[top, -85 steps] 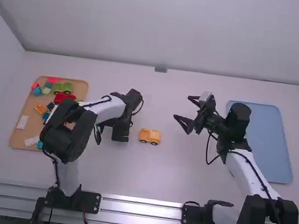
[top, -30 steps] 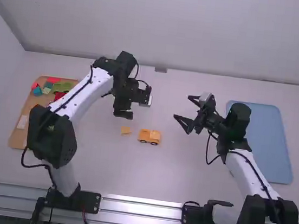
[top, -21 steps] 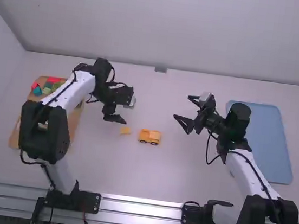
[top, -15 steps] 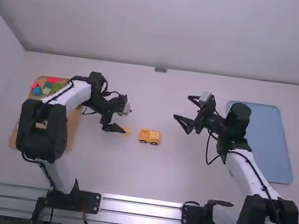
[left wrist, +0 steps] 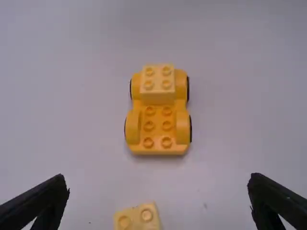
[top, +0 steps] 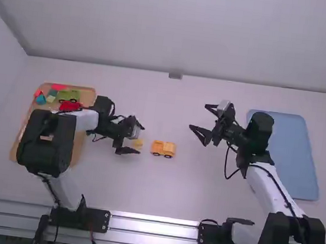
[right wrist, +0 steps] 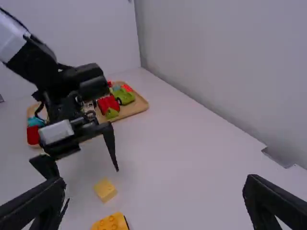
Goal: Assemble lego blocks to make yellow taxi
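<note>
**Left jaws spread wide over the loose yellow block, beside the yellow car**

The left gripper (top: 141,139) has its jaws wide apart, nothing gripped, with the yellow block (top: 137,144) showing between them. The right gripper (top: 198,116) hangs between the yellow car (top: 163,149) and the blue tray (top: 295,156), its jaws also spread and holding nothing.

The car stands well in from the edges of the surface (top: 202,186); the wooden tray (top: 87,96) is on the left side. The surface gives room around the car, with only a narrow gap towards the block.

Compared with half a second ago, the left gripper has come nearer the arm bases and slightly rightward. Car, block and right gripper have kept their places.

The car is upright on its wheels, long axis running left to right, its raised studded end pointing away from the block. The block sits slightly askew to that axis, studs up.
</note>
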